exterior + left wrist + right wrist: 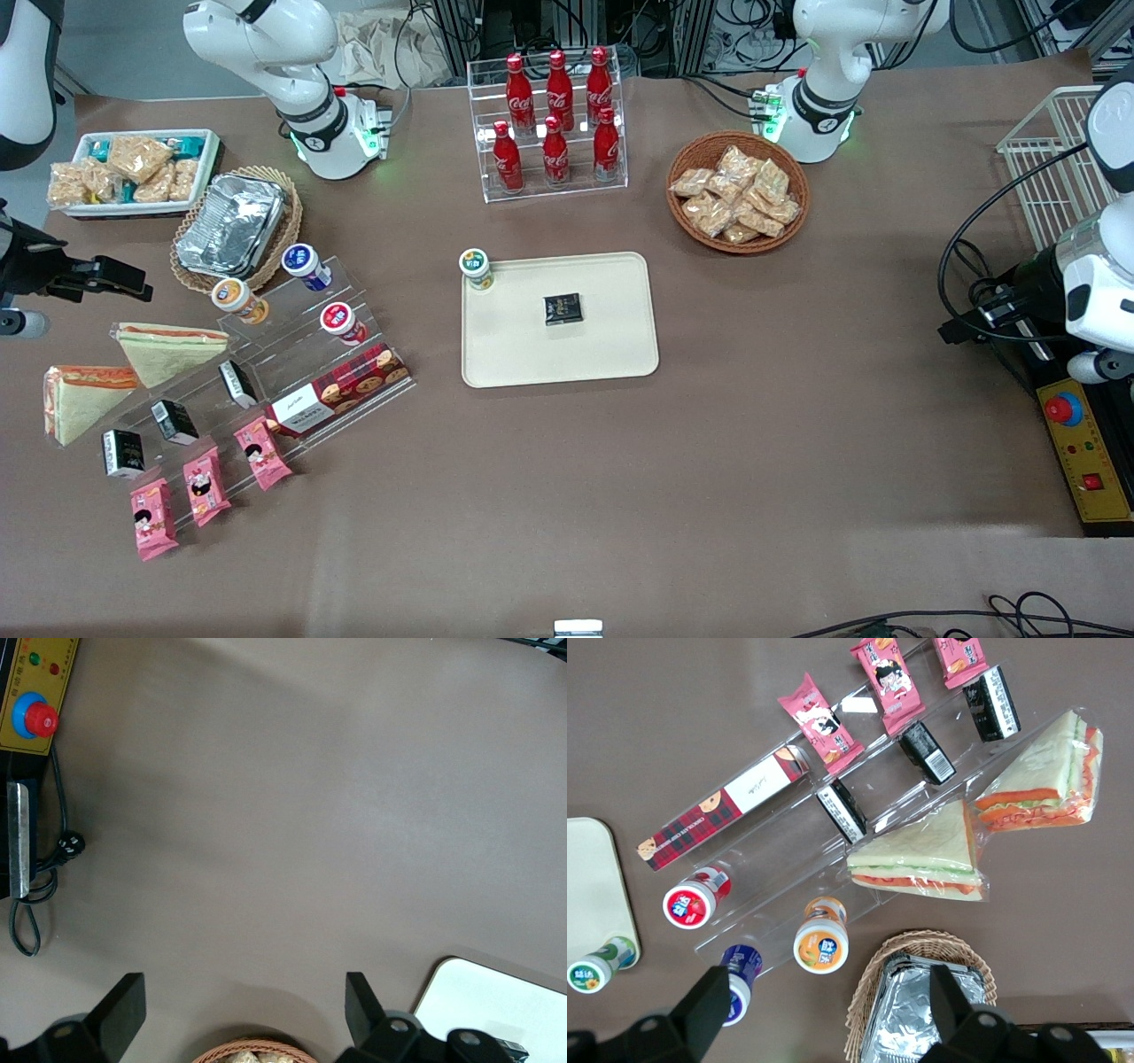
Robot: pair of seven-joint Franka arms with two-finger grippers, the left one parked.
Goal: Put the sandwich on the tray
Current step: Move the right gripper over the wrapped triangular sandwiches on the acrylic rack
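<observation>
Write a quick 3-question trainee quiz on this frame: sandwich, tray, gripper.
1. True or false: the sandwich already lies on the tray.
2. What sits on the tray now? A) a small black packet and a lidded cup B) a cola bottle C) nothing
3. Over which thing does the gripper hover, and are its fingers apart?

Key
1. False: it lies on the clear tiered rack toward the working arm's end, beside the other wedge sandwich.
2. A: the black packet mid-tray, the cup at a corner.
3. Roughly over the foil container in its wicker basket; fingers apart, holding nothing.
</observation>
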